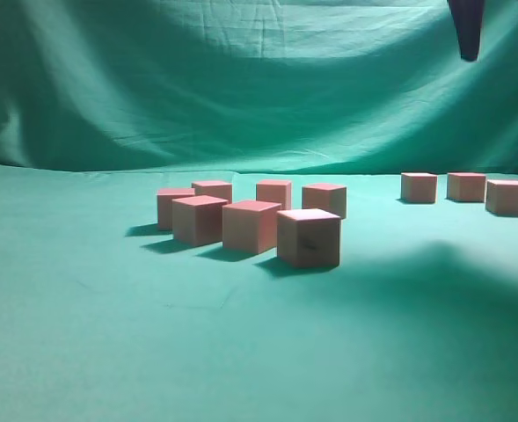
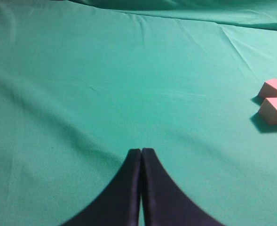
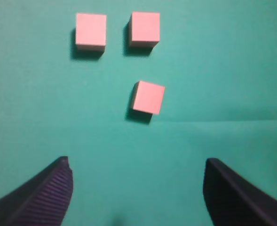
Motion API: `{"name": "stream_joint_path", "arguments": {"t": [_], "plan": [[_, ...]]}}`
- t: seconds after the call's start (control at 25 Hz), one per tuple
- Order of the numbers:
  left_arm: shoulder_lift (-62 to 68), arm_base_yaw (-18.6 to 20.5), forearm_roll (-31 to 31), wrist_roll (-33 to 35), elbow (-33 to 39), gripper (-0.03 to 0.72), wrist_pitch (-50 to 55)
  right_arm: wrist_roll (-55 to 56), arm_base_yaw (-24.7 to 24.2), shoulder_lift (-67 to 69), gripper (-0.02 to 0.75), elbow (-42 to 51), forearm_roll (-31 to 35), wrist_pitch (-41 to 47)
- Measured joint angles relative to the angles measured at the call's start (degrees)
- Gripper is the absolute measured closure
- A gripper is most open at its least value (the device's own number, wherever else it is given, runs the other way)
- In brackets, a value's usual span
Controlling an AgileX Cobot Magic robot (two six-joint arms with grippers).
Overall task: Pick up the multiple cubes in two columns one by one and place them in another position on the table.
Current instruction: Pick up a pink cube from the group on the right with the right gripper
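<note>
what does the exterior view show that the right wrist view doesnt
Only the exterior view shows the cluster of seven cubes left of centre, the draped green backdrop, and a dark arm tip hanging at the top right. Only the right wrist view shows the right gripper with its jaws spread wide and nothing between them. Both show the green table cloth and the three separate cubes, seen at the right of the exterior view and from above by the wrist camera.

Seven cubes (image 1: 257,225) crowd the cloth's middle; three cubes (image 1: 466,186) stand far right; a wide gap separates them.
</note>
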Motion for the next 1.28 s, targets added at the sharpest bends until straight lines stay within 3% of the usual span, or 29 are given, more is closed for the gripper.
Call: {"name": "stream_joint_path", "arguments": {"t": [0.44, 0.76, 0.92, 1.04, 1.28], "plan": [[0.0, 0.0, 0.0, 0.0, 0.0, 0.688, 0.0, 0.6, -7.5, 13.2, 0.165, 0.0, 3.9, -9.7], [0.0, 0.0, 0.0, 0.0, 0.0, 0.688, 0.0, -0.1, -8.9, 19.0, 0.165, 0.0, 6.0, -12.5], [0.0, 0.0, 0.0, 0.0, 0.0, 0.688, 0.0, -0.2, -8.9, 19.2, 0.318, 0.0, 6.2, -13.3], [0.0, 0.0, 0.0, 0.0, 0.0, 0.688, 0.0, -0.2, -8.9, 19.2, 0.486, 0.0, 6.2, -13.3], [0.0, 0.0, 0.0, 0.0, 0.0, 0.688, 0.0, -0.4, -8.9, 18.0, 0.481, 0.0, 6.4, -11.6]]}}
